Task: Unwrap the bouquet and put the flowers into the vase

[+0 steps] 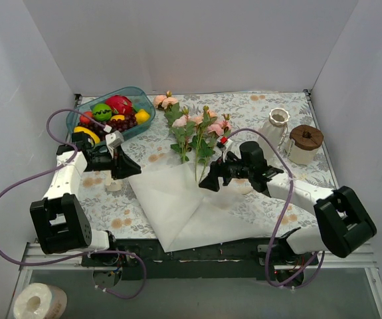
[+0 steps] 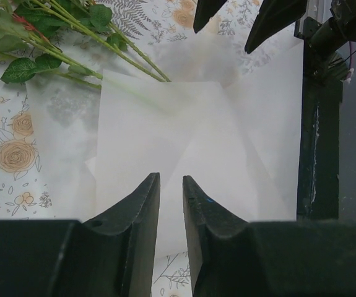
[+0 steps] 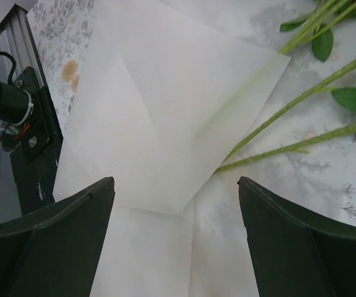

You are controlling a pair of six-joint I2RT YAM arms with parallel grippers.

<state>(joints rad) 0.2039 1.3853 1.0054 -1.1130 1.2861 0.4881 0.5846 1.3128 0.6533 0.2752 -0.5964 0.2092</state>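
Observation:
The bouquet's white paper point(image 1: 177, 199) lies partly unfolded on the flowered tablecloth. The flowers point(image 1: 194, 129), pink and peach roses with green leaves, lie at its far edge, and their stems point(image 2: 91, 46) run under a paper flap point(image 3: 165, 124). A white ribbed vase point(image 1: 275, 126) stands upright at the back right. My left gripper point(image 1: 134, 169) hovers over the paper's left edge, its jaws a narrow gap apart point(image 2: 171, 179) with nothing between. My right gripper point(image 1: 207, 185) hangs wide open point(image 3: 176, 180) above the paper near the stem ends point(image 3: 301, 105), holding nothing.
A teal basket of fruit point(image 1: 111, 113) sits at the back left. A clear jar with a brown lid point(image 1: 305, 144) stands right of the vase. A cluster of pink roses point(image 1: 166, 101) lies near the back wall. A white roll point(image 1: 39, 302) lies below the table's front edge.

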